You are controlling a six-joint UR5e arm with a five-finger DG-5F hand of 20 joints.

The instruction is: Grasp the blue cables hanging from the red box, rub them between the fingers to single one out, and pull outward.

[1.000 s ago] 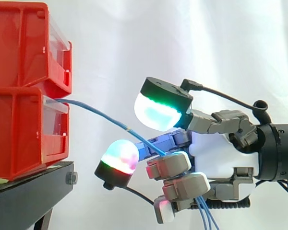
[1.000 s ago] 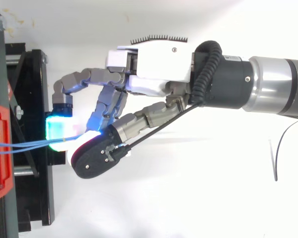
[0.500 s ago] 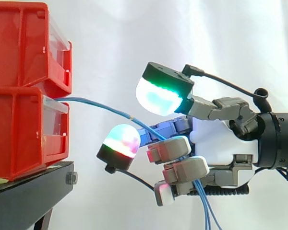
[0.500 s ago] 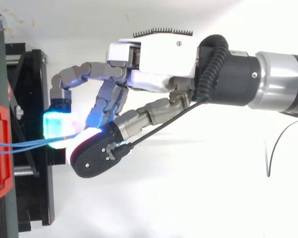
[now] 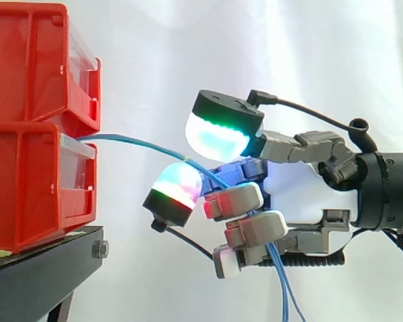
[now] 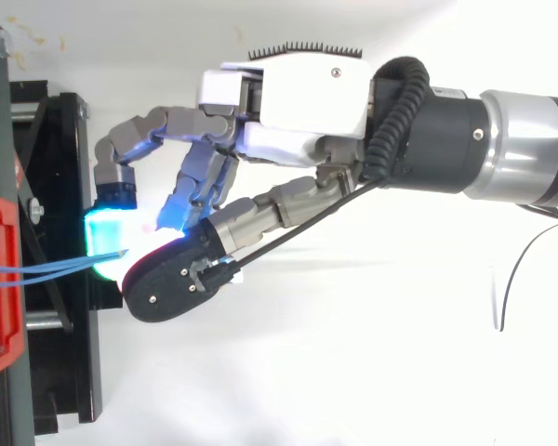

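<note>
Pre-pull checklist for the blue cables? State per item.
1. Thin blue cables run from the lower red plastic bin into the robot hand: ok.
2. Fingers curled round the cables: ok.
3. One cable singled out: cannot tell; the top view shows several strands entering the fingers together.
4. Slack to take up before load: ok, the span between bin and hand is bowed, not taut.
5. Bin seated on the black metal stand: ok.
6. Loose ends below the hand free of snags: cannot tell, they run off the side view's lower edge.
</note>
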